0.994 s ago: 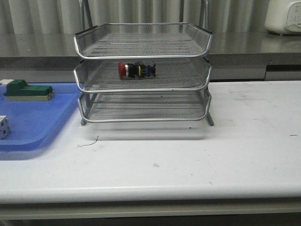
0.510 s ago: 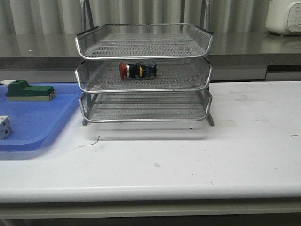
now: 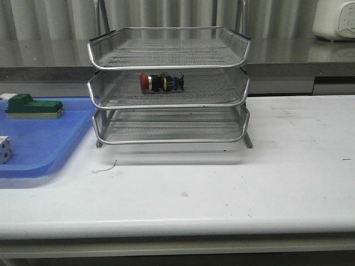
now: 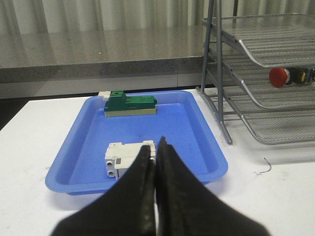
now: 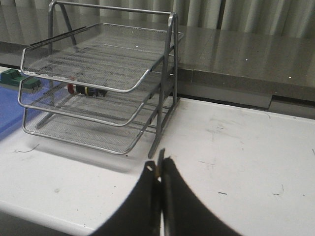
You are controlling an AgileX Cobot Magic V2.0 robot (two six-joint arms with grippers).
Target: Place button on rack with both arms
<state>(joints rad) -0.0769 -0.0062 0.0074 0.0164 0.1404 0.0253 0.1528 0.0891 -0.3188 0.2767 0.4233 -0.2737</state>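
Note:
The button, with its red head to the left, lies on its side on the middle tier of the silver wire rack. It also shows in the left wrist view and the right wrist view. Neither arm shows in the front view. My left gripper is shut and empty, held back short of the near side of the blue tray. My right gripper is shut and empty, over bare table off the rack's right front corner.
A blue plastic tray sits left of the rack, holding a green-and-beige block and a white cube. A thin wire scrap lies in front of the rack. A grey counter runs behind the table.

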